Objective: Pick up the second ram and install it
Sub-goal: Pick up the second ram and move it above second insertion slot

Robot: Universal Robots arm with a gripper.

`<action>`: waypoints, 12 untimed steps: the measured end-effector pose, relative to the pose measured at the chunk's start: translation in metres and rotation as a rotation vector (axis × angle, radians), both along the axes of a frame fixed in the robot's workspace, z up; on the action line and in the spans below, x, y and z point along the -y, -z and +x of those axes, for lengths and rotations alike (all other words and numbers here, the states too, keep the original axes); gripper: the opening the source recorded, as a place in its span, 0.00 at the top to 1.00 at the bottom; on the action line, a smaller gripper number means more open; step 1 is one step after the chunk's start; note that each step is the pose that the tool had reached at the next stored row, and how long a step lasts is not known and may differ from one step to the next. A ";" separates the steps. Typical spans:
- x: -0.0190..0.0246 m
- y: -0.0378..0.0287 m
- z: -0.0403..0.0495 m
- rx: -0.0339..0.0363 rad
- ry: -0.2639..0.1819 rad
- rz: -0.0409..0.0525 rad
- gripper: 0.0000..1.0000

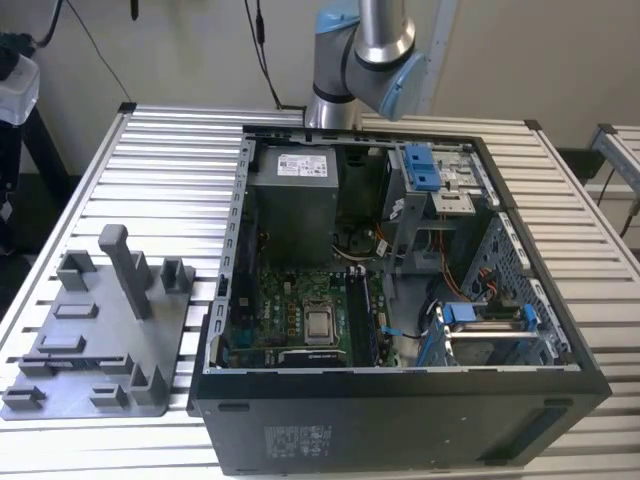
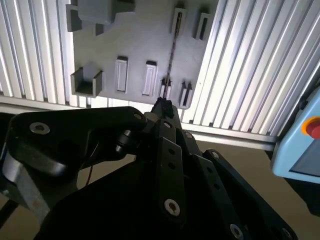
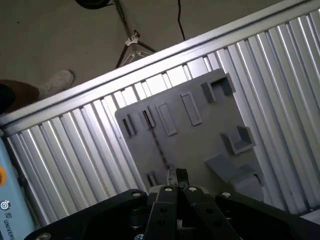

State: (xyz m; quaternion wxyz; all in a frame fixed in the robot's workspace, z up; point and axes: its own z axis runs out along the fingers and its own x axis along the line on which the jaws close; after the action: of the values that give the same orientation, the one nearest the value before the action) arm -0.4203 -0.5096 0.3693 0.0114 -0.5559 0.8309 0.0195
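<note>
The second ram (image 2: 171, 55) shows as a thin dark line, standing on edge between two small holders on the grey fixture plate (image 2: 140, 40). The first wrist view shows the same ram (image 3: 157, 142) on the plate (image 3: 200, 145). My gripper (image 2: 162, 104) hangs high above the plate, its black links drawn together and its tips lined up with the ram's near end. In the first wrist view the gripper (image 3: 176, 175) looks shut with nothing in it. The exterior view has the arm (image 1: 365, 50) behind the open computer case (image 1: 400, 400), whose green motherboard (image 1: 300, 310) lies inside.
The fixture plate (image 1: 100, 340) sits on the slatted table at the exterior view's left, with a tall post (image 1: 125, 265) and low blocks. A blue pendant (image 2: 300, 145) hangs beyond the table edge. A person's shoe (image 3: 55, 80) and a stand's foot (image 3: 132, 40) are on the floor.
</note>
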 end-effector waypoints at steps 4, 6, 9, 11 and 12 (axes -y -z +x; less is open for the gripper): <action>0.0000 0.0001 0.0000 0.0089 -0.057 0.0002 0.89; 0.0000 0.0001 -0.0001 0.0089 -0.093 0.0004 0.89; 0.0000 0.0001 0.0000 0.0091 -0.148 0.0005 0.89; 0.0000 0.0002 -0.0001 0.0093 -0.185 0.0008 0.89; 0.0000 0.0002 0.0000 0.0093 -0.203 0.0008 0.89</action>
State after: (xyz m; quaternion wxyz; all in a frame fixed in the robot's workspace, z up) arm -0.4204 -0.5096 0.3691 0.0135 -0.6373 0.7703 0.0183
